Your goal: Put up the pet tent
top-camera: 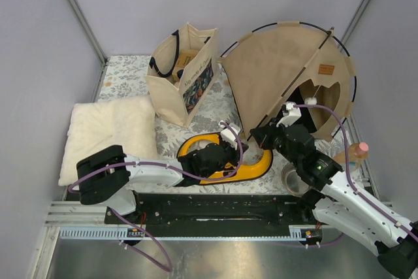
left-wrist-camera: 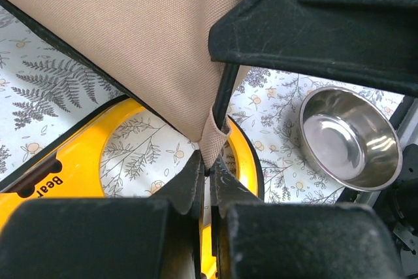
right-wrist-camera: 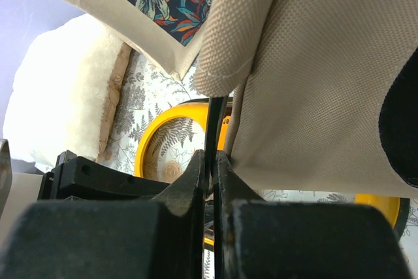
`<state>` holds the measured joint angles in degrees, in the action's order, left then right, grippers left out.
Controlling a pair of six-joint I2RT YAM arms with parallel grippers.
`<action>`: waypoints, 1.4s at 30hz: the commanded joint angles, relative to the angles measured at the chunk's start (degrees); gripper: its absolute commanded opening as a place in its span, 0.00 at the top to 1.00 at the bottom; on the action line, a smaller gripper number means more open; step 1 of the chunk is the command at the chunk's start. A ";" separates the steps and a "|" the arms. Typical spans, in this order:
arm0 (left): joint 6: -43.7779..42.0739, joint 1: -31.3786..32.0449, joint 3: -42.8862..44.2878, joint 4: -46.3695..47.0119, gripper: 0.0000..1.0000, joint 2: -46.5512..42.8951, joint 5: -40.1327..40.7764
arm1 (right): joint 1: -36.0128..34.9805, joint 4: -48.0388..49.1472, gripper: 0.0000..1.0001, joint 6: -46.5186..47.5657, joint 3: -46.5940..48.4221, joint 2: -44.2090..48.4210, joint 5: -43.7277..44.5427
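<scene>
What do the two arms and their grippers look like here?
Both the left arm and right arm have white links between chunky black joint housings. A thin purple cable runs loosely along each arm. The left gripper and right gripper are matte black, with two flat fingers tapering to narrow tips. A small white block sits at each wrist.

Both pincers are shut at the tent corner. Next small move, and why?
Probably hold the tent corner with the left pincer and push the right pincer, shut on the pole, slightly toward it: the pole meets the corner pocket, but seating is unclear.
</scene>
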<state>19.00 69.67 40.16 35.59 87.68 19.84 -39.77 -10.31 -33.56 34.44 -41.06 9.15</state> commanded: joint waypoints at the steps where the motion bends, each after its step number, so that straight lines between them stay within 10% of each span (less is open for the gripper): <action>1: -0.90 0.29 1.14 1.32 1.00 -3.57 0.12 | 0.39 4.41 1.00 3.59 -0.51 -0.34 1.51; 9: -2.74 0.29 2.99 0.18 1.00 -3.13 0.02 | 0.31 9.52 1.00 4.73 -2.44 -1.92 -13.10; 18: -4.59 0.29 3.69 -2.28 1.00 -4.36 1.70 | 0.31 1.52 1.00 6.49 -2.09 -0.34 4.47; 31: -5.12 0.29 4.49 -2.11 1.00 -4.01 0.21 | 0.31 9.78 1.00 7.55 -4.46 -2.53 -13.80; 37: -5.64 0.29 4.57 -2.46 1.00 -4.53 0.38 | 0.31 3.81 1.00 6.67 -3.50 -2.71 2.34; 42: -5.82 0.12 5.10 -3.07 1.00 -4.36 0.82 | 0.39 5.46 1.00 8.07 -4.11 -3.06 -1.83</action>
<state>13.93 69.65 41.63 28.05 86.30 20.40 -39.81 -3.25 -27.92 30.41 -43.31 3.62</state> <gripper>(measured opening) 0.034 0.044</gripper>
